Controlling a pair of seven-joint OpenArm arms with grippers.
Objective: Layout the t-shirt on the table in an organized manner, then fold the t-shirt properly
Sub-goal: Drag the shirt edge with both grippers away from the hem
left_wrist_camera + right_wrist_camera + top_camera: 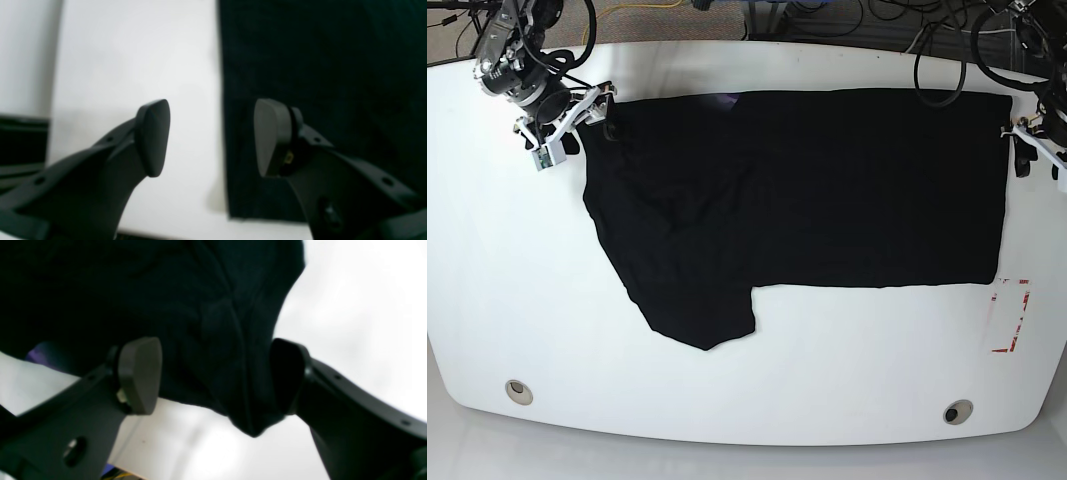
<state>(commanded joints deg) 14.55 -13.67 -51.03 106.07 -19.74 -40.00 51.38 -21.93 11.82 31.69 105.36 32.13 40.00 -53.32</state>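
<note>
**With the t-shirt spread across the far worktop**

You have the t-shirt (827,190) lying along the worktop (727,400) far edge. Left fingers (211,138) spread apart, straddling its hem edge; right fingers (217,376) released around bunched cloth. Bare worktop lies nearer you

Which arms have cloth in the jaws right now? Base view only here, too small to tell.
Observer: Neither. The left gripper is open, straddling the straight edge of the plain black cloth t-shirt, one side over cloth, one over the smooth white table.
Operator: Right side?
Observer: The right gripper is open too; a bunched shirt fold shows in the gap, unpinched.
Operator: Label?
Observer: A blurred purple patch shows beside that fold.
</note>
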